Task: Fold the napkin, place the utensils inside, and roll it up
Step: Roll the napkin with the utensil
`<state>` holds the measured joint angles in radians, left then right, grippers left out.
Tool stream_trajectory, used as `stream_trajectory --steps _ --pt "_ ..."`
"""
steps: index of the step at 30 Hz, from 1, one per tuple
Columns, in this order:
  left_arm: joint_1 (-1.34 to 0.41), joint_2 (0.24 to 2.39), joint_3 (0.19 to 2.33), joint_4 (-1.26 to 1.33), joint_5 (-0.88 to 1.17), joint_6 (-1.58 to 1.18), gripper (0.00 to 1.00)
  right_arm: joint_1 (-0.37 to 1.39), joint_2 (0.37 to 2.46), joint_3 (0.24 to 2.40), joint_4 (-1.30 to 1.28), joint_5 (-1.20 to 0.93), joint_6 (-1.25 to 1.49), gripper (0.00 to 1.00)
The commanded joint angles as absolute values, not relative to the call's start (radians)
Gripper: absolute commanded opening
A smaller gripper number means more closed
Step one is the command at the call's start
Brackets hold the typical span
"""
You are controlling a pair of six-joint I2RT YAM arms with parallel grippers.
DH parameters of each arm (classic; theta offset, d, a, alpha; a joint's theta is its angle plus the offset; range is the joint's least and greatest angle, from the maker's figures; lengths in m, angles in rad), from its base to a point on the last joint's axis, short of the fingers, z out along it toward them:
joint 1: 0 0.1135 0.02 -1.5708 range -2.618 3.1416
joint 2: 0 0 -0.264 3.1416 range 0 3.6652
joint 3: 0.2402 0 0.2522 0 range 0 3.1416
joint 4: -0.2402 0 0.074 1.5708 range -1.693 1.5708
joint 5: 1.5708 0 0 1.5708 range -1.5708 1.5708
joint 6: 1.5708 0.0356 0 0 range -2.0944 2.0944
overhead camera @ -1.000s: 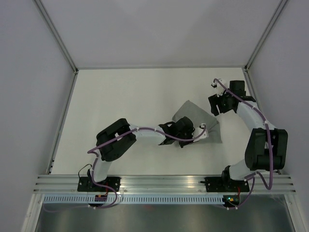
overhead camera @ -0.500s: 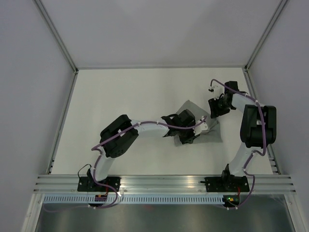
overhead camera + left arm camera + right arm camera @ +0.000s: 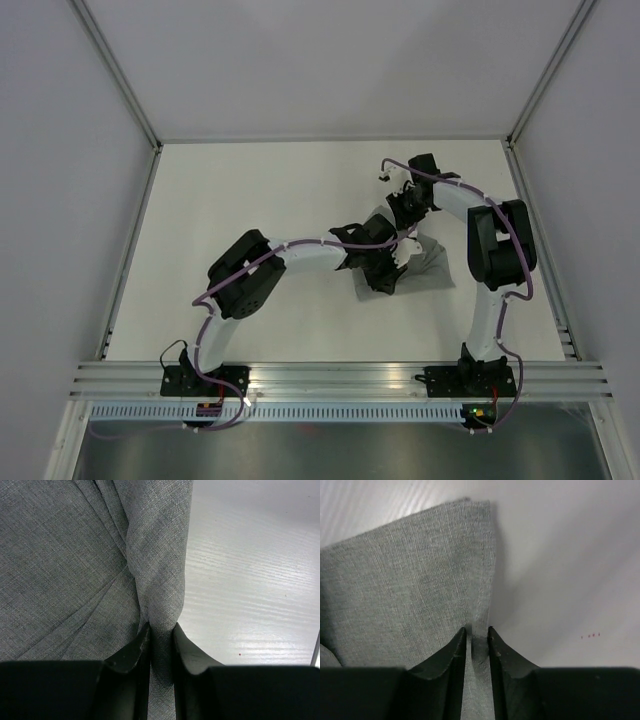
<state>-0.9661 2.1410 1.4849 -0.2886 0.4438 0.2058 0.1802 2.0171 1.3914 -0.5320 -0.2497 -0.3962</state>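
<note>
The grey napkin point(image 3: 432, 266) lies bunched and partly lifted right of the table's middle, mostly hidden under both arms in the top view. My left gripper point(image 3: 392, 268) is shut on a pinched fold of the napkin point(image 3: 155, 580) along its edge. My right gripper point(image 3: 408, 208) is part open around another edge of the napkin point(image 3: 420, 580), near a corner. Both grippers are close together over the cloth. No utensils show in any view.
The white table point(image 3: 250, 200) is bounded by grey walls and metal frame posts at the back corners. A metal rail point(image 3: 330, 378) runs along the near edge by the arm bases.
My right gripper has swung left from the table's right side onto the napkin and partly closed around its edge. My left gripper has stayed almost in place with the cloth, which is more bunched.
</note>
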Motion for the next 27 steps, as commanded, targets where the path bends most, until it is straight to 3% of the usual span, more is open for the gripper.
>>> stream_trajectory --steps 1,5,9,12,20,27 --pt "-0.927 2.243 1.446 -0.563 0.391 0.155 0.02 0.202 2.112 1.445 -0.601 -0.253 -0.359 0.28" --pt "-0.910 2.252 1.453 -0.595 0.411 0.150 0.02 0.224 2.172 1.555 -0.618 -0.291 -0.365 0.28" --pt "-0.888 2.276 1.489 -0.644 0.466 0.147 0.02 0.224 2.146 1.566 -0.536 -0.235 -0.333 0.56" --pt "-0.870 2.304 1.512 -0.686 0.511 0.146 0.02 0.199 2.083 1.539 -0.470 -0.226 -0.298 0.61" --pt "-0.836 2.352 1.574 -0.758 0.594 0.133 0.02 0.008 1.892 1.448 -0.321 -0.304 -0.172 0.61" --pt "-0.822 2.405 1.647 -0.836 0.620 0.141 0.02 -0.081 1.542 1.197 -0.337 -0.537 -0.374 0.61"
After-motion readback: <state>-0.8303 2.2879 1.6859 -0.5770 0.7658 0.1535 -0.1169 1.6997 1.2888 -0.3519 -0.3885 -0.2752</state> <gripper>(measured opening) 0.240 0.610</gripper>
